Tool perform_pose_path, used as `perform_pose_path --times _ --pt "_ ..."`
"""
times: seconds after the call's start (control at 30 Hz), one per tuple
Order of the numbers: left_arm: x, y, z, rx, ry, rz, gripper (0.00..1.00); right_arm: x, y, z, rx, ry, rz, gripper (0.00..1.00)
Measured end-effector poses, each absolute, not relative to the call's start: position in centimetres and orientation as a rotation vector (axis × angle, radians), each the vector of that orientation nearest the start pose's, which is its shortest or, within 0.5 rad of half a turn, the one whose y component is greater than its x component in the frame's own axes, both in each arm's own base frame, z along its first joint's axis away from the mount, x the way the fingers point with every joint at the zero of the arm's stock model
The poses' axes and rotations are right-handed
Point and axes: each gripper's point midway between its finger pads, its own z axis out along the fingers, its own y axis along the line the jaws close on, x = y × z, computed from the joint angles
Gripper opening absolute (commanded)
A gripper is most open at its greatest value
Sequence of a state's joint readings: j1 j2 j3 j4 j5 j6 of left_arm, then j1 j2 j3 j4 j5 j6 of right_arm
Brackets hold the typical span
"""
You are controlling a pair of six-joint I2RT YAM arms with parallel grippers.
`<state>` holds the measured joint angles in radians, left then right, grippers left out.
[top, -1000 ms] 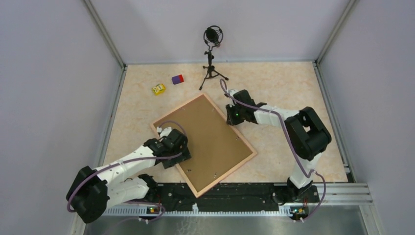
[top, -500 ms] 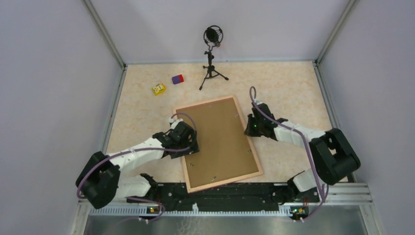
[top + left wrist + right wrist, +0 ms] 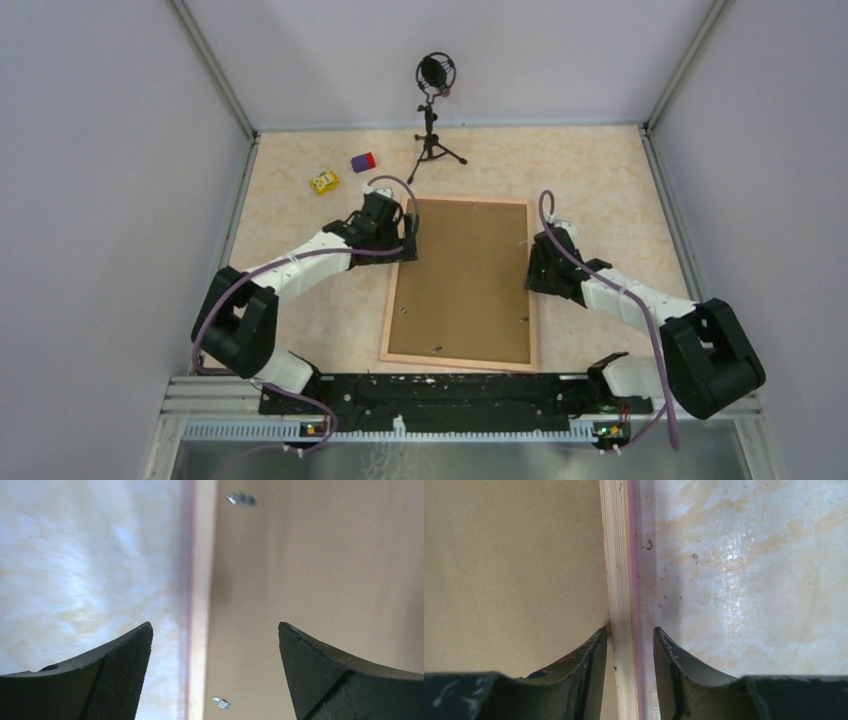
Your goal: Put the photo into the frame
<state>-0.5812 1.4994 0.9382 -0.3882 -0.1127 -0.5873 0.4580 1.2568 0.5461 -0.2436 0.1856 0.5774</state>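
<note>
Pink frame point(image 3: 617, 555) between the right fingers point(image 3: 591, 667)

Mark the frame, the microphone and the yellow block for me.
frame point(image 3: 616, 555), right wrist view, on its pale wooden border.
microphone point(image 3: 435, 72), top external view, on its round head.
yellow block point(image 3: 323, 182), top external view, on its top face.

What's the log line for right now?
frame back-up on table | left fingers open astride left edge | right fingers opening around right edge

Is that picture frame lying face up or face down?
Face down: the frame shows its brown backing board and small metal clips upward.
</note>
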Motion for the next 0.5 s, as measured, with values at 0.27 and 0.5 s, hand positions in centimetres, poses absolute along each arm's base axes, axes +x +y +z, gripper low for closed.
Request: perform_pose_path --times 0.27,0.5 --pt "36.0 -19.2 9.7 -0.044 2.527 -0.276 0.88 27.1 11.9 2.4 0.211 2.528 0.195 0.37" --pt "38.3 -21.1 6.2 -0.099 2.626 -0.237 0.82 28.0 12.3 2.5 0.190 2.514 0.209 0.25"
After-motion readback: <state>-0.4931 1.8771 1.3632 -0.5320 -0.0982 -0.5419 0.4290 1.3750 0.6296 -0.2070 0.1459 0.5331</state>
